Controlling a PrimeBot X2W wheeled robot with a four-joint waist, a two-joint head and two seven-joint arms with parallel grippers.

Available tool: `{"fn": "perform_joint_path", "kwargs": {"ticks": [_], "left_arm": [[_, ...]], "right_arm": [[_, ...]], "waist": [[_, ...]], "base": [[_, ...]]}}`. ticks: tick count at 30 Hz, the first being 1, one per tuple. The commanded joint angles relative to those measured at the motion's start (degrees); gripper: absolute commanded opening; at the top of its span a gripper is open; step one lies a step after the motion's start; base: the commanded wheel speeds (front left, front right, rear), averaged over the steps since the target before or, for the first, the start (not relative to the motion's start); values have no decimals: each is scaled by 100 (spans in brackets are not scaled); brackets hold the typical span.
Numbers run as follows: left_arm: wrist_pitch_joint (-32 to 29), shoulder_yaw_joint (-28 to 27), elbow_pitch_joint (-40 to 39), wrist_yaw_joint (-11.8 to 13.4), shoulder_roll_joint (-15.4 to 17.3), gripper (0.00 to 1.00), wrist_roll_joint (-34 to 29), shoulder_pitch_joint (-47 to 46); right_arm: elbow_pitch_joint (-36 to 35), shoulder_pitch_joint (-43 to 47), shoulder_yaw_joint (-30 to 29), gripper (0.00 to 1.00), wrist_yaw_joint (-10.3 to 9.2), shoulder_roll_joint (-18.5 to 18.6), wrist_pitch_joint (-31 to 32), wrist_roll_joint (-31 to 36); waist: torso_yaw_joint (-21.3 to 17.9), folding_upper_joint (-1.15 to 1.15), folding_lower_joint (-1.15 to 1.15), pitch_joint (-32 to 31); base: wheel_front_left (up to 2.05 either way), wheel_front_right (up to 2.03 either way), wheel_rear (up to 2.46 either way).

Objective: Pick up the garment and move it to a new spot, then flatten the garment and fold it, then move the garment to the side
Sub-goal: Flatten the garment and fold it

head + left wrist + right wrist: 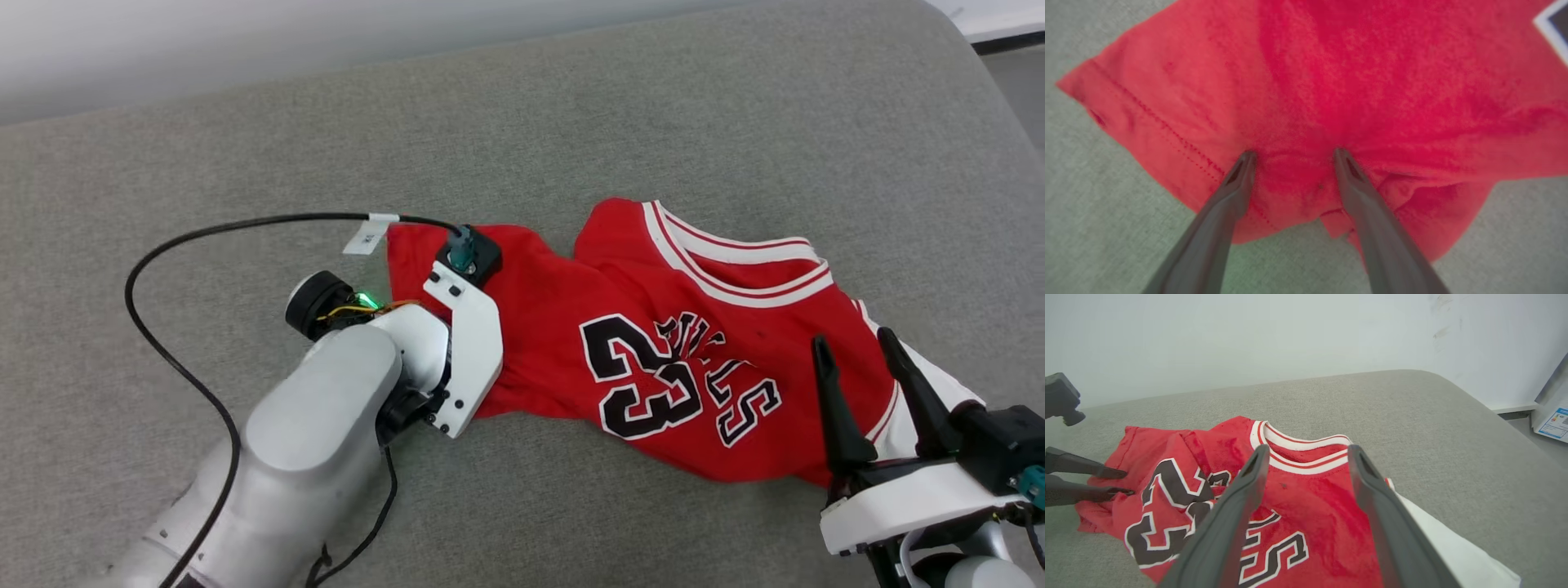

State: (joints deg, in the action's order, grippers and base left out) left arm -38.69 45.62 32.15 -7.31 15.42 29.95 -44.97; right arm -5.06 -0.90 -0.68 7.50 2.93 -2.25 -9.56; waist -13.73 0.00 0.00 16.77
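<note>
Surface (571, 106): grey fabric | garment (563, 327) crumpled on it | wall (1249, 335): white

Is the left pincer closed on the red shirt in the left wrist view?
No, the left pincer is open, its jaws standing well apart with the tips resting on the red garment.

1. A wide grey fabric cushion (571, 122) with a rounded far corner spans the scene.
2. Behind it rises a plain white wall (1249, 335), evenly lit.
3. At the right, a white baseboard (1515, 408) meets grey floor (1024, 82).
</note>
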Motion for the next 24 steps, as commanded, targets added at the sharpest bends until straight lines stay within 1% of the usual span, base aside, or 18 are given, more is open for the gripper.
{"fn": "perform_joint_path", "kwargs": {"ticks": [1, 2, 3, 4, 6, 7, 10, 11, 14, 17, 21, 24], "left_arm": [[-409, 367, 233, -34, 36, 73, 255, 422], [-469, 462, 207, -46, 60, 31, 333, 433], [-498, 563, 196, -46, 101, 0, 370, 421], [-422, 664, 181, -40, 180, 0, 429, 404], [-141, 660, 136, -21, 275, 0, 338, 299], [62, 650, 97, -20, 283, 0, 267, 236], [713, 548, -33, 130, 303, 0, 92, 161], [713, 548, -33, 130, 303, 0, 92, 161], [1334, 410, -260, 365, 265, 0, 1, 233], [1780, 289, -554, 575, 346, 0, 0, 475], [2119, 138, -1124, 929, 621, 0, 28, 992], [2216, -25, -1651, 1295, 917, 0, 147, 1581]], "right_arm": [[44, -69, 2, 100, -2, -7, -46, -29], [53, -86, -12, 100, -2, -7, -58, -33], [58, -105, -26, 100, -2, -7, -68, -45], [71, -97, -64, 100, -2, -7, -63, -24], [73, -69, -114, 100, -2, -6, -37, 33], [75, -49, -140, 100, -2, -7, -21, 47], [70, 11, -159, 100, -2, -5, 28, 88], [70, 11, -159, 100, -2, -5, 28, 88], [41, 78, -185, 100, -2, -6, 109, 137], [-6, 169, -221, 100, -2, -4, 185, 180], [-84, 291, -205, 100, -2, -6, 311, 261], [-142, 403, -203, 100, -2, -4, 395, 275]], "waist": [[-56, 0, 0, 22], [-62, 0, 0, 23], [-64, 0, 0, 20], [-48, 0, 0, -19], [10, 0, 0, -84], [59, 0, 0, -128], [210, 0, 0, -323], [210, 0, 0, -323], [439, 0, 0, -561], [706, 0, 0, -807], [1063, 0, 0, -1112], [1275, 0, 0, -1302]], "base": [[0, 0, 0], [0, 0, 0], [0, 0, 0], [0, 0, 0], [0, 0, 0], [0, 0, 0], [0, 0, 0], [0, 0, 0], [0, 0, 0], [0, 0, 0], [0, 0, 0], [0, 0, 0]]}}
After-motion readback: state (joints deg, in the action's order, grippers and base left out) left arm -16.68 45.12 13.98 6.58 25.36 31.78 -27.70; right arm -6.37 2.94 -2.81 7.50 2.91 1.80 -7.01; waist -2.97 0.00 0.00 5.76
